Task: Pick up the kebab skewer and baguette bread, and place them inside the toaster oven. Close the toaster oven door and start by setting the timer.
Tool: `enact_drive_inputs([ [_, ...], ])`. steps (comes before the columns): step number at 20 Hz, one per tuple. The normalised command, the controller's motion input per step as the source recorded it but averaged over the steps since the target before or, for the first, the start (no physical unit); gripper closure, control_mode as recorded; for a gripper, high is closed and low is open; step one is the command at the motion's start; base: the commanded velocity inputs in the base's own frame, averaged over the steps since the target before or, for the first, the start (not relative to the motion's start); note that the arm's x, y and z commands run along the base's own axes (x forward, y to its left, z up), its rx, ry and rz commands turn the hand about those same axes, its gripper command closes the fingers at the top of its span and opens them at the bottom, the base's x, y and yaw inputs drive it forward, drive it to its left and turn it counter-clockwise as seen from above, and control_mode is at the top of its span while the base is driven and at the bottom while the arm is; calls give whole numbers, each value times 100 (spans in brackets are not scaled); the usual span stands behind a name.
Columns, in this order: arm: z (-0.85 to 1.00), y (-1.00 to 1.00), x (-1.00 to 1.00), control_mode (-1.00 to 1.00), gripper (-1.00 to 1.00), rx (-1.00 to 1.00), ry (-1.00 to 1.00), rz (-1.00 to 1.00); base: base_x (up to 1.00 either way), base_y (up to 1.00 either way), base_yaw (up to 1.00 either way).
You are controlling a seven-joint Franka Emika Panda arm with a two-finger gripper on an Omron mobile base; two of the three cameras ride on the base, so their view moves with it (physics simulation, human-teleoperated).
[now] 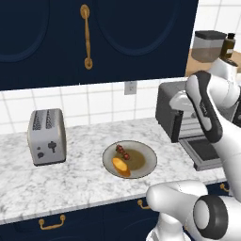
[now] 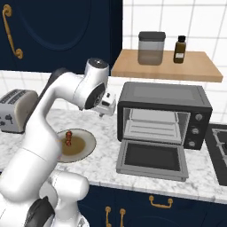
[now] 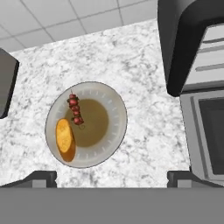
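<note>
A round grey plate [image 3: 116, 109] lies on the marble counter, right below my gripper [image 3: 112, 177]. On it are the kebab skewer [image 3: 75, 109], with dark red chunks, and the golden baguette bread [image 3: 64, 136] beside it near the rim. My gripper hangs high above the plate, open, with nothing between its fingertips [image 3: 41, 176]. The toaster oven [image 2: 164, 95] stands right of the plate. The toaster oven door [image 2: 153, 159] lies folded down flat on the counter, and a metal tray [image 2: 155, 129] shows inside. From the left base view, the skewer [image 1: 123, 151] and baguette [image 1: 121, 165] share the plate [image 1: 146, 157].
A silver two-slot toaster [image 1: 47, 136] stands left of the plate. Above the oven, a wooden shelf [image 2: 166, 66] carries a jar [image 2: 151, 48] and a brown bottle [image 2: 179, 49]. A stove top [image 2: 219, 150] begins at the right. Dark blue cabinets hang overhead.
</note>
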Motion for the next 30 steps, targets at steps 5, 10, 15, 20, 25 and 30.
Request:
enact_drive_inputs([
  [5, -21, -72, -7, -100, -100, 1, -17, 26, 0, 0, 0],
  [10, -24, -88, 0, -100, -100, 0, -21, 28, 0, 0, 0],
  [15, -27, -56, 0, -100, -100, 1, -33, 14, 0, 0, 0],
  [20, -33, -33, 4, -100, -100, 1, -34, 3, 0, 0, 0],
  [25, -16, -23, 39, -100, -100, 4, -24, 0, 0, 0, 0],
  [30, -8, -7, 58, -100, -100, 4, -13, 0, 0, 0, 0],
])
